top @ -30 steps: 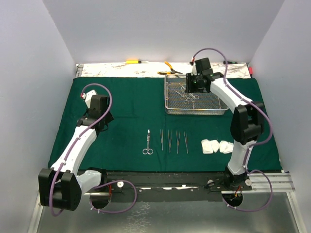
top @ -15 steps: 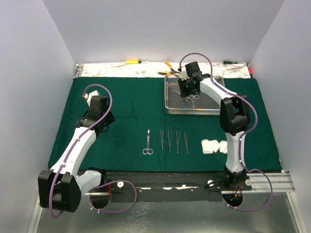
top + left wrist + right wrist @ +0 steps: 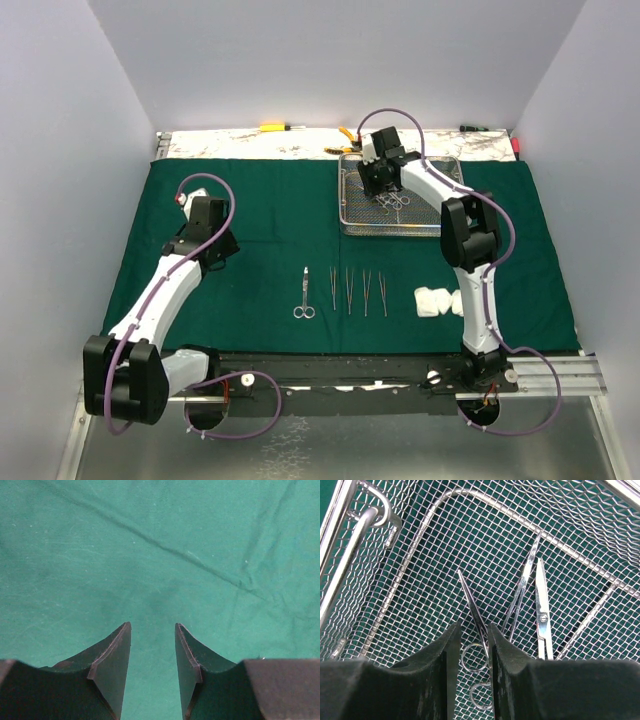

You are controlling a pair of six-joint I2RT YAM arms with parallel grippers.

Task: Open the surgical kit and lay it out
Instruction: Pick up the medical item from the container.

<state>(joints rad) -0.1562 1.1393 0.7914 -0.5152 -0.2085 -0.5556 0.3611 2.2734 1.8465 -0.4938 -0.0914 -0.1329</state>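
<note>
The dark green cloth (image 3: 260, 220) lies spread flat on the table. The wire-mesh steel tray (image 3: 440, 222) stands on its far right part. My right gripper (image 3: 379, 183) is down in the tray's left half. In the right wrist view it (image 3: 471, 632) is open, with the fingers either side of the ring handles of a silver clamp (image 3: 470, 600). Tweezers (image 3: 522, 587) and scissors (image 3: 542, 612) lie beside it on the mesh. A clamp (image 3: 304, 294) and several tweezers (image 3: 357, 291) lie in a row on the cloth, with white gauze rolls (image 3: 434, 300) to their right. My left gripper (image 3: 152, 630) is open and empty over bare cloth.
A yellow-handled screwdriver (image 3: 272, 127) and yellow-handled pliers (image 3: 347, 139) lie on the white strip behind the cloth. Grey walls close in the left, right and back. The tray's rim and wire handle (image 3: 350, 565) are close to the left of my right fingers.
My right arm has moved down and a little left, lowering the gripper into the tray's left half over the clamp. My left arm has shifted slightly.
</note>
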